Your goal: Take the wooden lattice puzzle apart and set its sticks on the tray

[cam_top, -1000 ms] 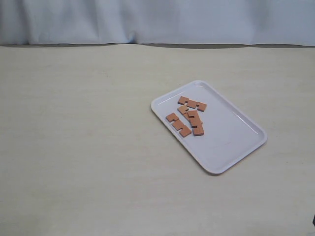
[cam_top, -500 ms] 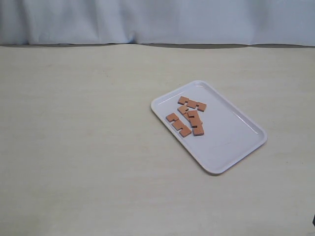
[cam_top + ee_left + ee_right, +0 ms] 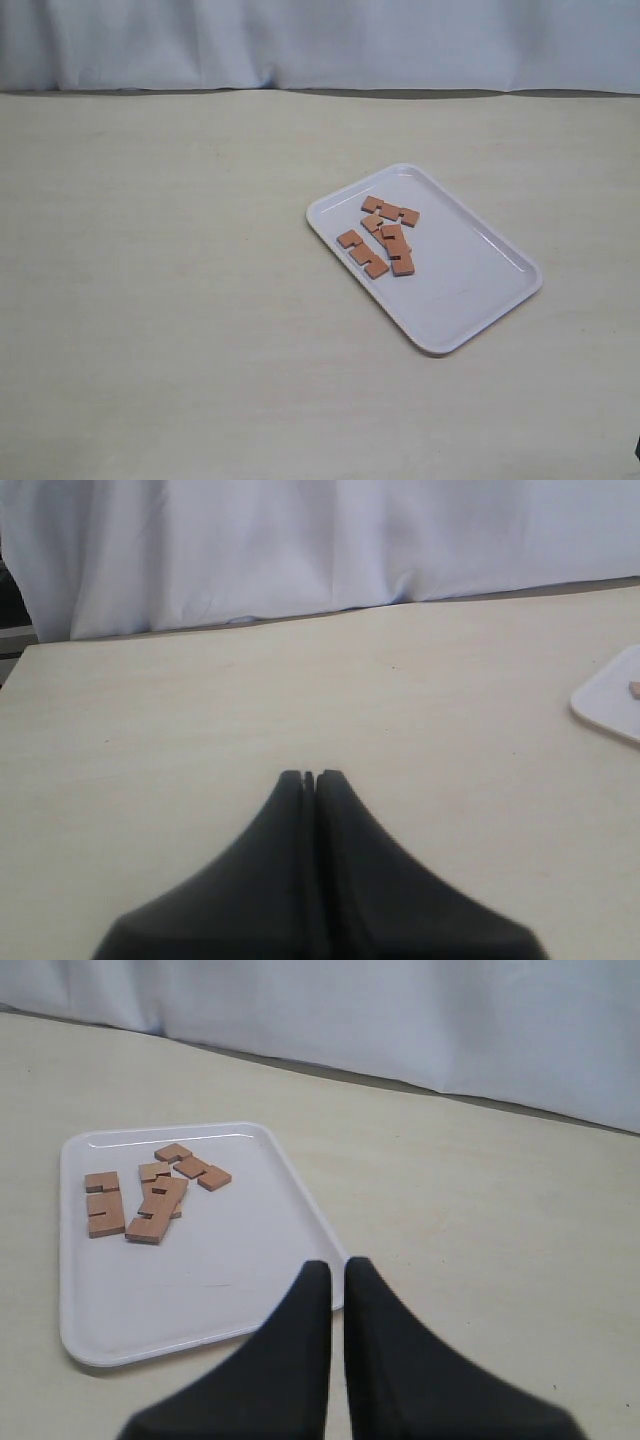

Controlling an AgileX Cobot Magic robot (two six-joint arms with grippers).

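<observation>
The white tray (image 3: 470,300) lies right of the table's middle, turned at an angle. Several loose reddish-brown notched sticks (image 3: 385,240) rest flat on its far-left part, some overlapping. No assembled lattice puzzle shows in any view. Neither arm appears in the exterior view. In the right wrist view the tray (image 3: 200,1280) and the sticks (image 3: 150,1195) lie ahead of my right gripper (image 3: 336,1265), whose black fingers stand almost together over the tray's rim with nothing between them. My left gripper (image 3: 309,776) is shut and empty over bare table, with one tray corner (image 3: 610,700) off to the side.
A white curtain (image 3: 320,40) hangs along the table's far edge. The pale tabletop (image 3: 150,280) stretches wide to the left of the tray.
</observation>
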